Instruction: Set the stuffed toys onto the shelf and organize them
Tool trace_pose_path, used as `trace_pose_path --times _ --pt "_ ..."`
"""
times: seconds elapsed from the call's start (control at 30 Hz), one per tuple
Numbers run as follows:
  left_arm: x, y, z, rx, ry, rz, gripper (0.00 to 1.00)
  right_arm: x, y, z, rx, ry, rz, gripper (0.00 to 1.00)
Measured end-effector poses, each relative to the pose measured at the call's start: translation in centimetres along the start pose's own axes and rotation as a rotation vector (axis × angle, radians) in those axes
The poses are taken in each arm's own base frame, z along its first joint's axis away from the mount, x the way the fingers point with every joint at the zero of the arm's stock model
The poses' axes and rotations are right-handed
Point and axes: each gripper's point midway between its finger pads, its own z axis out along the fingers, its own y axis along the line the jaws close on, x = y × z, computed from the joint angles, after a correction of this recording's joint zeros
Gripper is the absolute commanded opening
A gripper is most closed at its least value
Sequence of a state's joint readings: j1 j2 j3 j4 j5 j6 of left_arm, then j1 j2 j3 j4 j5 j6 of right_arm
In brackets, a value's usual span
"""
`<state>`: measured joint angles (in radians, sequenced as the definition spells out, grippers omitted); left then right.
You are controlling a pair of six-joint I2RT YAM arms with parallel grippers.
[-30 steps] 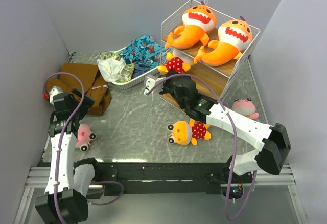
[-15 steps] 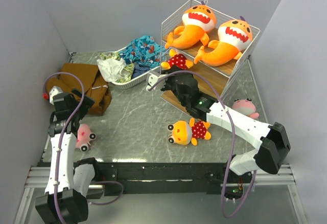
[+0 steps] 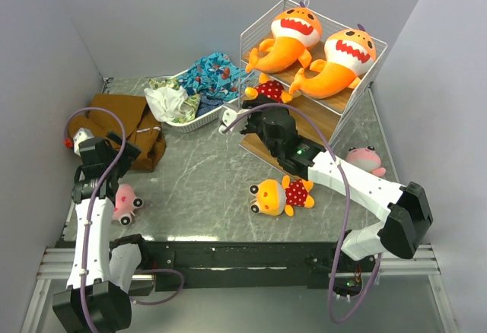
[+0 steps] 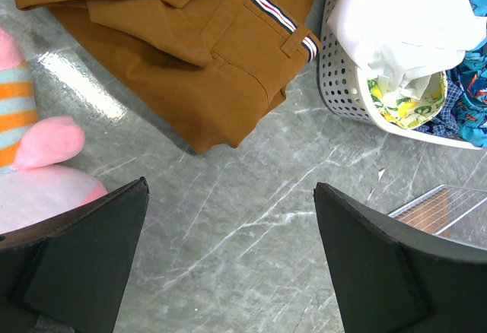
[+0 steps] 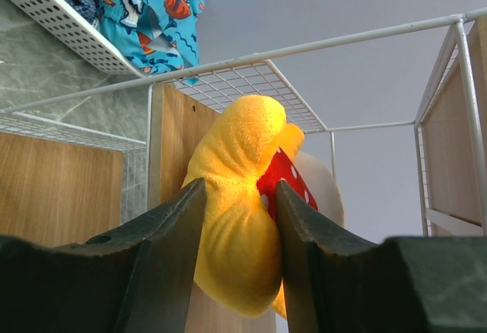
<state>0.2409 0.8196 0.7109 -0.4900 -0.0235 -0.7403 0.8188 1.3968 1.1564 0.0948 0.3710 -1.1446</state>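
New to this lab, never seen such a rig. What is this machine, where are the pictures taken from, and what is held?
Two robot arms are bolted to a table. The top picture looks down from above and behind them; the other two come from cameras on their wrists. The left end effector hangs open near brown trousers, a pink striped plush and a white basket of clothes. The right end effector is letting go of a yellow-headed doll at the wire shelf, where two orange shark plushes lie. A second doll and a second pink plush lie on the table.
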Motion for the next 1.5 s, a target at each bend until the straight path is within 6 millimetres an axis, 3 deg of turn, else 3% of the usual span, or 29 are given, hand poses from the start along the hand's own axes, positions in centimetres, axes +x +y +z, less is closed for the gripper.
trace_pose_path --times 0.27,0.53,0.7,0.83,0.97,1.1,1.3,1.5 --pt "0.0 0.0 0.0 0.0 0.0 0.0 0.96 -0.3 0.5 -0.2 -0.025 -0.024 0.005 0.57" --pt "0.0 0.0 0.0 0.0 0.0 0.0 0.96 -1.5 0.3 -2.0 -0.058 -0.084 0.051 0.66" --pt "-0.1 -0.1 -0.1 0.004 -0.005 0.0 0.97 -3.4 1.2 -4.0 -0.11 -0.142 0.101 0.66" --pt "-0.2 -0.1 -0.2 0.008 -0.009 0.0 0.96 -6.3 2.8 -6.2 -0.164 -0.199 0.187 0.64" --pt "-0.3 -0.2 -0.4 0.012 -0.014 -0.001 0.96 -9.9 5.8 -9.0 -0.243 -0.22 0.382 0.61" --pt "-0.4 -0.3 -0.5 0.017 -0.02 -0.001 0.96 -10.2 9.2 -11.1 -0.318 -0.116 0.638 0.58" --pt "-0.4 -0.3 -0.6 0.019 -0.021 -0.001 0.96 -7.0 15.6 -12.4 -0.353 0.213 0.909 0.63" --pt "-0.3 -0.2 -0.5 0.017 -0.018 -0.001 0.97 -1.2 23.0 -14.0 -0.324 0.549 0.977 0.71"
